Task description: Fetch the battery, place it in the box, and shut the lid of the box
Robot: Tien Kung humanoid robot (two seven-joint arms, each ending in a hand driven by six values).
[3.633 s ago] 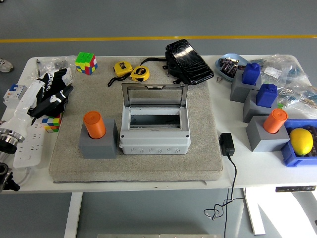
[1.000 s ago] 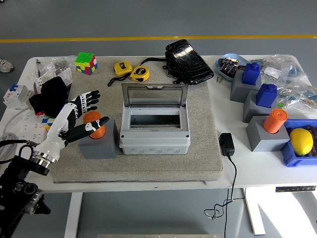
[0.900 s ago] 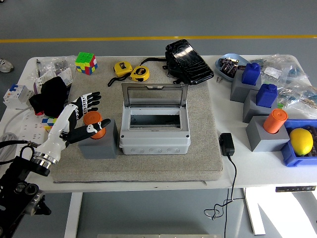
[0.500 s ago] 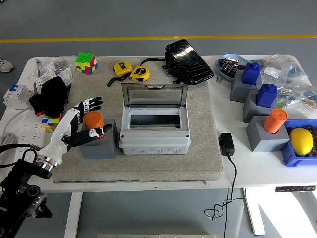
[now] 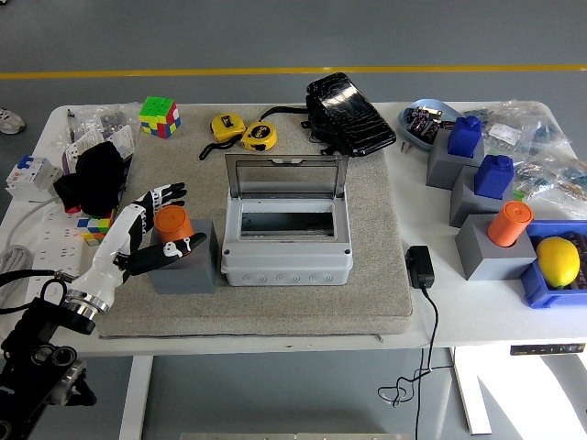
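A white worktop carries a grey felt mat, and at the mat's centre sits a pale grey box with its clear-windowed lid standing open at the back. Just left of the box, touching its side, a grey holder block bears the orange cylindrical battery upright in its top. The robot's left hand reaches in from the lower left, its fingers spread and released around the battery: the four fingers fan out behind and to the left of it, the thumb lies across the block's front just below it, and the battery stands between them, not clasped. Near the right edge of the worktop, a second orange cylinder tops another grey block.
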